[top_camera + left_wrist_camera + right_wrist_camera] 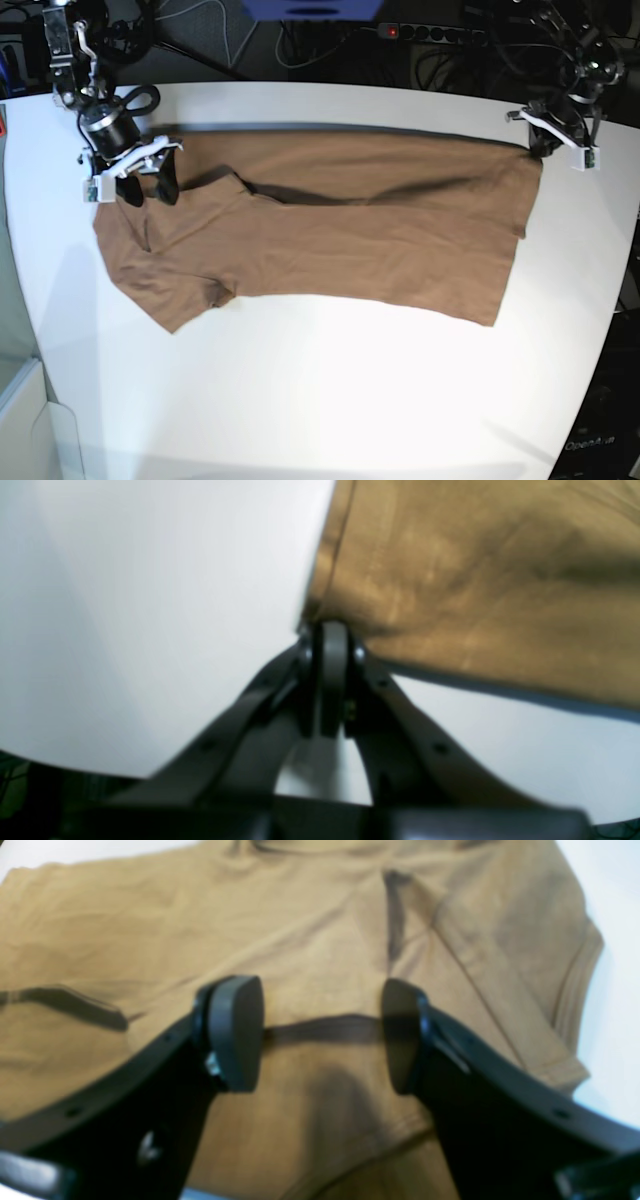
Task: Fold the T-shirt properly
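Tan-brown cloth: one T-shirt (pixel 330 235), one white table (pixel 330 390), two arms.

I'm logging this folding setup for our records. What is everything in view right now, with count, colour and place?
T-shirt: one, tan-brown, spread lengthwise across the far half of the table, sleeves toward the base view's left.
Table: one, white, bare in front of the shirt.
Power strip: one, black with a red light, behind the table among dark cables.
Right gripper: one, black, jaws open, hovering over the shirt's sleeve end at the base view's left.
Left gripper: one, black, jaws shut on the T-shirt's far corner at the base view's right.
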Robot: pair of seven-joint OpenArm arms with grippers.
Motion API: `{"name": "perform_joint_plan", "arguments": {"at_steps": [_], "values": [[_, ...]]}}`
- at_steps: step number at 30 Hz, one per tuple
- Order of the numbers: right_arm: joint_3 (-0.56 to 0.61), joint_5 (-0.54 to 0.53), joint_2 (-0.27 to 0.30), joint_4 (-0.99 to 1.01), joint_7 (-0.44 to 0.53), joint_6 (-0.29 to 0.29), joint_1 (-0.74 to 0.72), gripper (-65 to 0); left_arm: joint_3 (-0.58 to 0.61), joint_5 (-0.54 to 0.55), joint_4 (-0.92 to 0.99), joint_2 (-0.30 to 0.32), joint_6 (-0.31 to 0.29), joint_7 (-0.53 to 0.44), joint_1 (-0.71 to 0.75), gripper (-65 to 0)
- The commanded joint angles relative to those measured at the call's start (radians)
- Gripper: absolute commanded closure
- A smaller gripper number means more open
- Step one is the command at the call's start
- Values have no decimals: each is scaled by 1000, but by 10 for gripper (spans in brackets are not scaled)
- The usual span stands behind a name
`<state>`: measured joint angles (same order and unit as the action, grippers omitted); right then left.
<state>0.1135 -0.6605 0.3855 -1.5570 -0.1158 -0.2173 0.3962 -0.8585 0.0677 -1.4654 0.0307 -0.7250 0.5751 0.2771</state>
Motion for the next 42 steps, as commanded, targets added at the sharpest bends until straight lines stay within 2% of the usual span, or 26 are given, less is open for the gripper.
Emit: {"name": "perform_joint_plan", "arguments": {"at_steps": [1, 18, 20, 25, 27, 42], "values": [[-8, -3, 11, -15, 28, -14, -10, -373, 3, -105, 19, -4, 27, 127, 18, -23], [-5, -3, 11, 91, 32, -15, -53, -363, 3, -105, 18, -4, 27, 127, 17, -23], [-4, -3, 11, 91, 32, -15, -69, -305, 3, -105, 18, -4, 27, 127, 12, -23], [-4, -3, 11, 94, 26, -14, -85, -46, 3, -105, 18, -4, 27, 128, 6, -23], [-4, -3, 11, 96, 21, -14, -96, -4, 3, -105, 18, -4, 27, 128, 6, -23], [-2, -3, 11, 89, 20, -12, -142, -6, 3, -105, 18, -4, 27, 128, 6, -23]]}}
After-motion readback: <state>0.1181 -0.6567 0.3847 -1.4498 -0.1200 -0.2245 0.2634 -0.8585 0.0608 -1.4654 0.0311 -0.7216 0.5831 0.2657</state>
